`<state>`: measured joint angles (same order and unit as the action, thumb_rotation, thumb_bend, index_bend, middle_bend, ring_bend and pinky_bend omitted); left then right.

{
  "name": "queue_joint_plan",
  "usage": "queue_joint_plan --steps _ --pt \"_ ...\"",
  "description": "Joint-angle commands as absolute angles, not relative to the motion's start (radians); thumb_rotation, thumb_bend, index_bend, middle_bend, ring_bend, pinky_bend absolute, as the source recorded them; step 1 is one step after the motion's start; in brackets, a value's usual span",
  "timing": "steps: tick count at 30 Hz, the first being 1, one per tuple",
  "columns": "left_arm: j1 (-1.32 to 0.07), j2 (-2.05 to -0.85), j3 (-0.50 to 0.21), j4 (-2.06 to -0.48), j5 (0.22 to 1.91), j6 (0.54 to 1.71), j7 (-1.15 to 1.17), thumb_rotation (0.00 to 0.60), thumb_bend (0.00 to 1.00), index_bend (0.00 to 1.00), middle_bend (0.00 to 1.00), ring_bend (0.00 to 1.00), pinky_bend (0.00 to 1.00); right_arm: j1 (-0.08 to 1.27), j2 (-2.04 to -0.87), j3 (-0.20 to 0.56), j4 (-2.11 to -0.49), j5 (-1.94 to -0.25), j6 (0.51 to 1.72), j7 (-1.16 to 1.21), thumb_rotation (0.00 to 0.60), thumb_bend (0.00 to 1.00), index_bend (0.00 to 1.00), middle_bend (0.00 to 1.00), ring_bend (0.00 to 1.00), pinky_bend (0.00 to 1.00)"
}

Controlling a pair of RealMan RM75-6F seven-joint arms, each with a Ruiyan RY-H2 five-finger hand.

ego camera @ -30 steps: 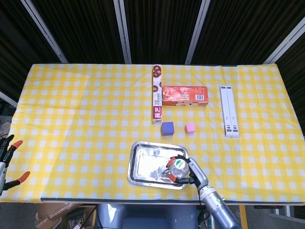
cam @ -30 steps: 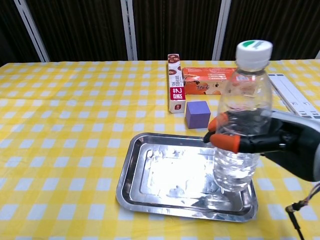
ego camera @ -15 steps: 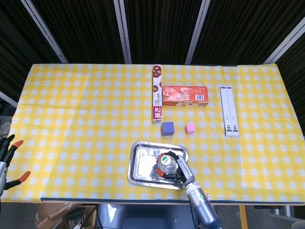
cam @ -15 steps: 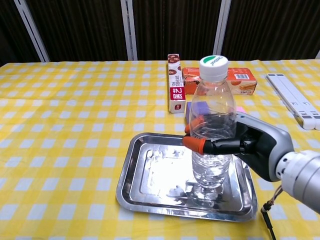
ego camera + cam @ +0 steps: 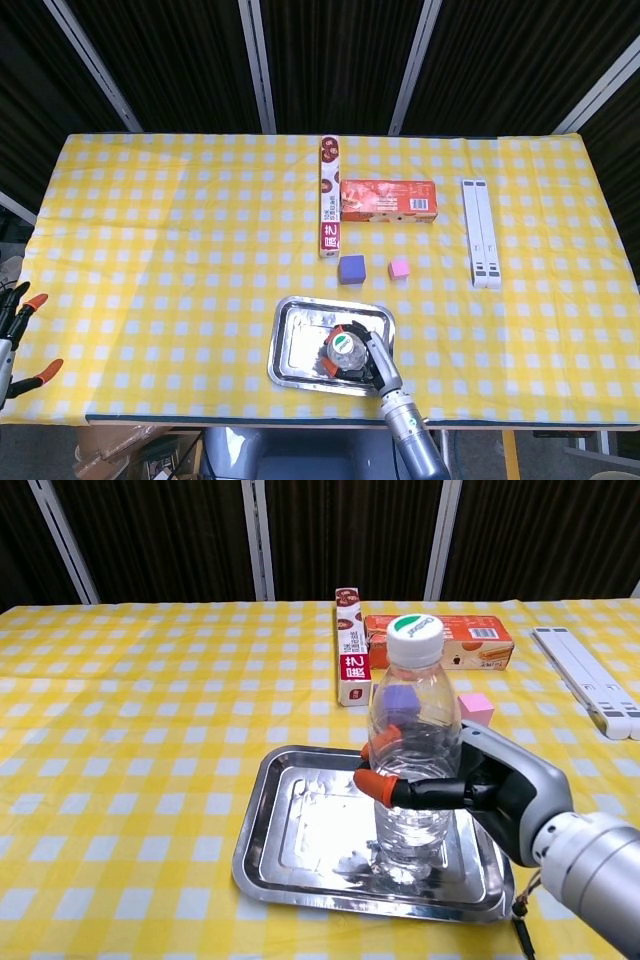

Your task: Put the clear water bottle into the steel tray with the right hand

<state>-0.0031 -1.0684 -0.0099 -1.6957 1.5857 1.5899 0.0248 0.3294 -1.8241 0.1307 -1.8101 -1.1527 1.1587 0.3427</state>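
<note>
The clear water bottle (image 5: 410, 750) with a white and green cap is held upright over the steel tray (image 5: 290, 830), its base still above the tray floor toward the right side. My right hand (image 5: 470, 785) grips the bottle around its middle, orange fingertips wrapped on the front. From the head view the bottle (image 5: 342, 350) shows cap-up over the tray (image 5: 295, 345), with the right hand (image 5: 368, 362) beside it. My left hand (image 5: 15, 335) hangs at the far left edge of the table, fingers apart and holding nothing.
Behind the tray sit a purple cube (image 5: 351, 269) and a pink cube (image 5: 399, 267). Further back lie a tall narrow red and white box (image 5: 328, 195), an orange box (image 5: 388, 200) and a white bar (image 5: 479, 232) at the right.
The right hand has carried the bottle leftward and down, from the tray's right edge to a spot above the tray, where it is still being lowered. The left hand has not moved.
</note>
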Motion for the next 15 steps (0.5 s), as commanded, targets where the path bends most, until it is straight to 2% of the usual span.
queue_joint_plan --steps 1,11,14,15 --pt "-0.004 -1.069 -0.010 -1.695 1.587 1.590 0.026 0.600 0.22 0.13 0.00 0.00 0.00 0.324 -1.832 0.119 -1.802 -1.159 1.158 0.332 0.600 0.58 0.74 0.54 0.22 0.00" --pt "-0.003 -1.070 -0.009 -1.696 1.587 1.592 0.029 0.600 0.22 0.13 0.00 0.00 0.00 0.315 -1.841 0.115 -1.786 -1.157 1.136 0.330 0.600 0.58 0.74 0.54 0.22 0.00" --pt "-0.003 -1.070 -0.010 -1.696 1.587 1.592 0.030 0.600 0.22 0.13 0.00 0.00 0.00 0.318 -1.835 0.114 -1.783 -1.148 1.114 0.328 0.600 0.47 0.71 0.53 0.22 0.00" --pt "-0.003 -1.070 -0.010 -1.696 1.587 1.592 0.030 0.600 0.22 0.13 0.00 0.00 0.00 0.319 -1.832 0.115 -1.782 -1.144 1.106 0.326 0.600 0.40 0.66 0.52 0.20 0.00"
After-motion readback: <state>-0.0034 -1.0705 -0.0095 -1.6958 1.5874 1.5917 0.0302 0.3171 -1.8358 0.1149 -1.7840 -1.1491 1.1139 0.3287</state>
